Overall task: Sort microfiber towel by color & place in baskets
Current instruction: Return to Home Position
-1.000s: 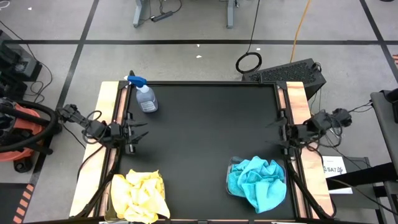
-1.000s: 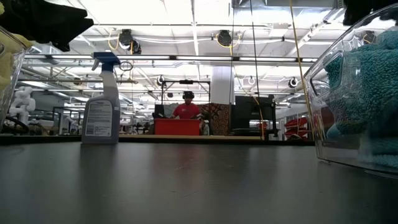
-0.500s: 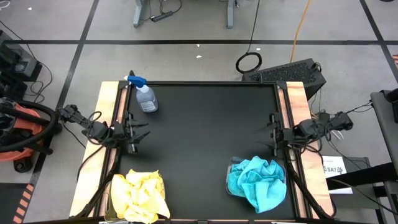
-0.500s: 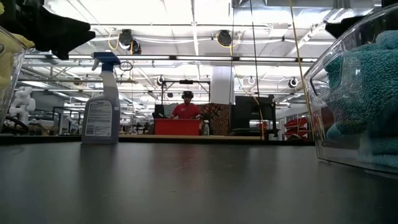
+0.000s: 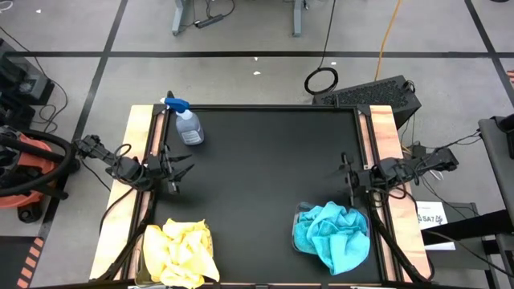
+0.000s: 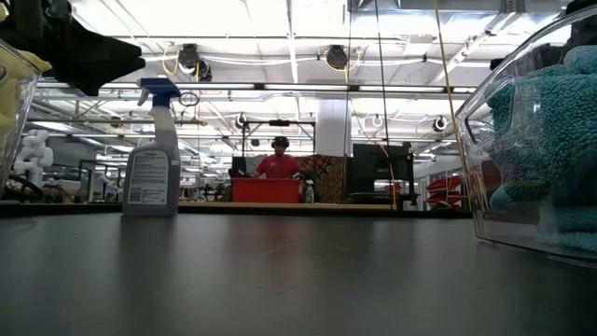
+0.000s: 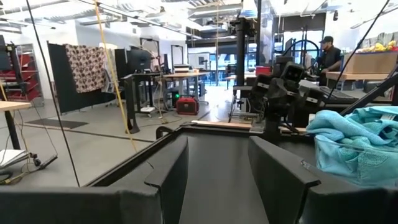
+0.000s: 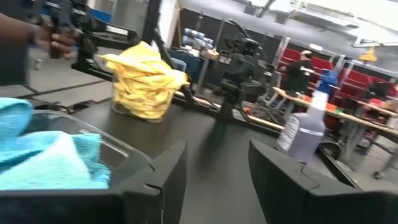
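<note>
Yellow towels (image 5: pixel 181 251) fill the clear basket at the table's near left corner, also visible as yellow towels (image 8: pixel 144 79) in the right wrist view. Turquoise towels (image 5: pixel 332 234) fill the second clear basket (image 5: pixel 298 238) at the near right; the low view shows this basket (image 6: pixel 508 140) close up. My left gripper (image 5: pixel 181 170) is open at the table's left edge, well beyond the yellow pile. My right gripper (image 5: pixel 347 175) is open at the right edge, just beyond the turquoise basket. Neither touches anything.
A clear spray bottle (image 5: pixel 186 122) with a blue trigger stands near the table's far left corner. The black tabletop (image 5: pixel 265 177) between the arms is bare. A person in red (image 6: pixel 280 163) stands far behind the table.
My right gripper has swung from the right edge toward the table's near side, closing partway in the air. My left gripper has shifted slightly over the left edge. The towels and baskets have stayed put.
</note>
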